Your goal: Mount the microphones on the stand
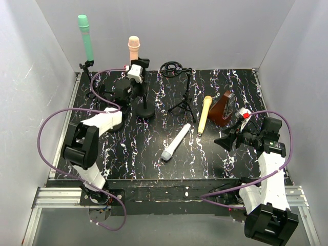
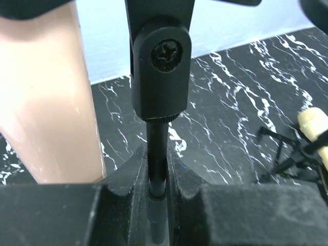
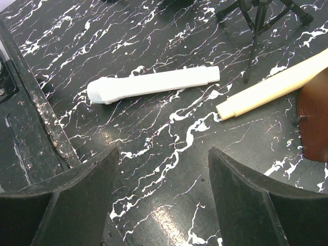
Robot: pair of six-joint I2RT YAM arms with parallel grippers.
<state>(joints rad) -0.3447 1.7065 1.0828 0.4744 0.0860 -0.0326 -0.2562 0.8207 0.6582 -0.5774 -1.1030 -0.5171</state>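
The peach-pink microphone (image 1: 134,47) stands upright in the clip (image 2: 160,61) of a round-based stand (image 1: 145,110); it fills the left of the left wrist view (image 2: 48,102). My left gripper (image 1: 137,83) is shut on that stand's black pole (image 2: 156,154), just below the clip. The mint green microphone (image 1: 84,38) stands upright on a stand at the back left. The white microphone (image 1: 176,142) and the yellow microphone (image 1: 205,115) lie flat on the table. My right gripper (image 1: 228,141) is open and empty, hovering right of the white microphone (image 3: 154,84).
A black tripod stand (image 1: 185,100) stands mid-table with no microphone in it. A brown wedge-shaped object (image 1: 223,108) sits right of the yellow microphone. A black ring-shaped part (image 1: 171,68) sits on top of the tripod stand. White walls enclose three sides.
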